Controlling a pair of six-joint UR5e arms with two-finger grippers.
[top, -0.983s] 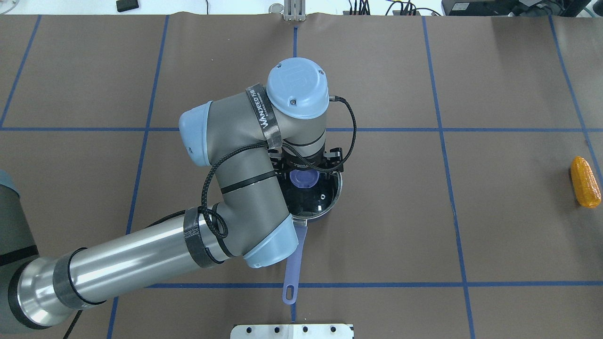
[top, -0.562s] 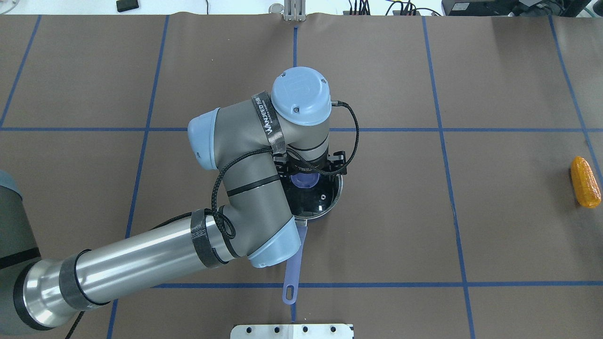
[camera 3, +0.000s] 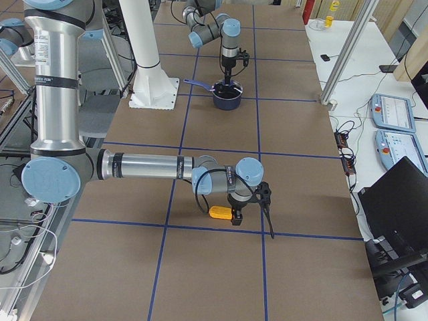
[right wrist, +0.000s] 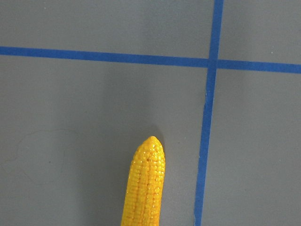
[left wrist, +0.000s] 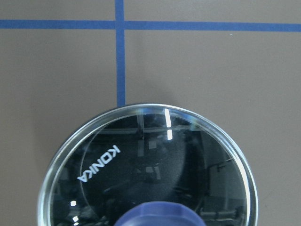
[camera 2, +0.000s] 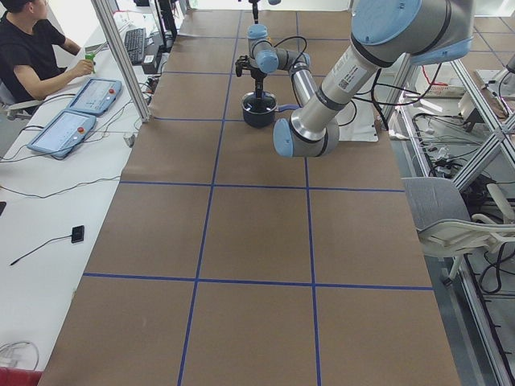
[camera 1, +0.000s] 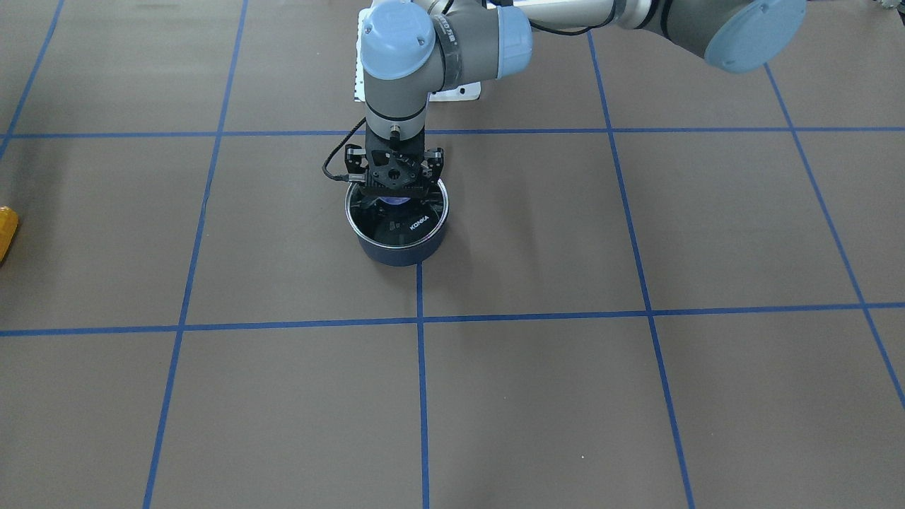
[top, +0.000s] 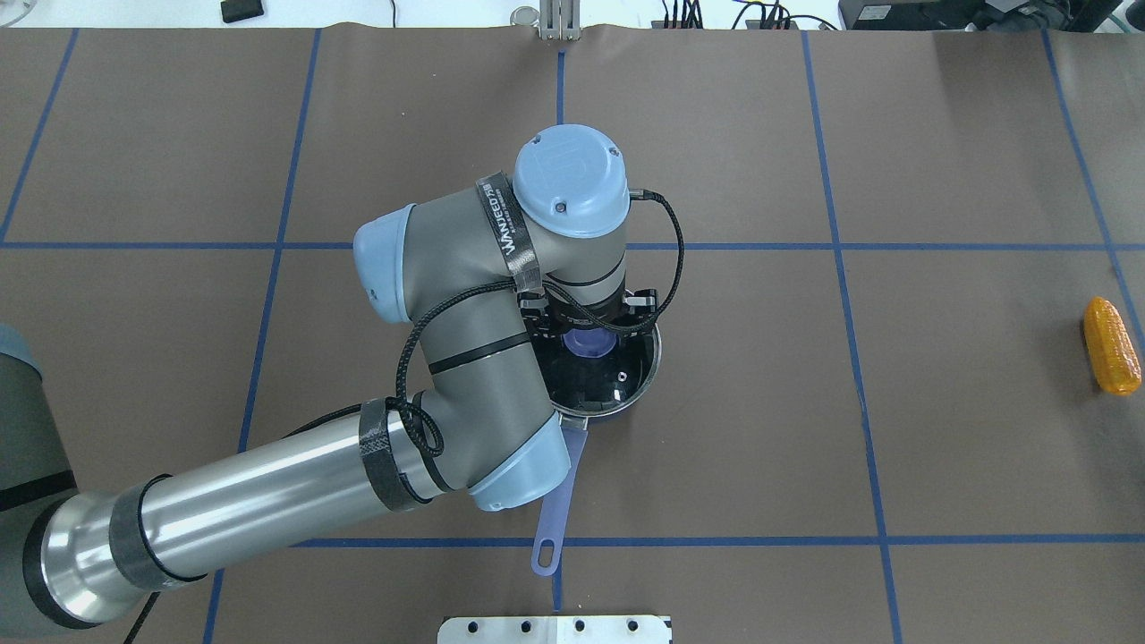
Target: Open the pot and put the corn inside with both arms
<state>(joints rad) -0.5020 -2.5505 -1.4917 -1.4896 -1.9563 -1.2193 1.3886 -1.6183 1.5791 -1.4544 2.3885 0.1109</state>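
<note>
The dark navy pot (camera 1: 399, 252) stands mid-table with its purple-blue handle (top: 556, 496) pointing toward the robot. The round glass lid (top: 622, 380) covers it and also shows in the left wrist view (left wrist: 155, 165). My left gripper (top: 588, 327) points straight down over the lid, its fingers still open but closing around the purple knob (top: 588, 343). The yellow-orange corn (top: 1112, 346) lies alone on the table at the far right. In the exterior right view my right gripper (camera 3: 249, 215) hovers right beside the corn (camera 3: 219, 212); I cannot tell whether it is open. The right wrist view shows the corn's tip (right wrist: 145, 188) and no fingers.
Blue tape lines divide the brown table cover into squares. A white base plate (top: 555, 629) sits at the near edge behind the pot handle. An operator (camera 2: 32, 48) and control tablets are at a side desk beyond the table.
My left wrist has shifted slightly right over the pot. The lid's rim now shows a little further right and larger, and the handle tip has shifted slightly. The corn has not moved.
</note>
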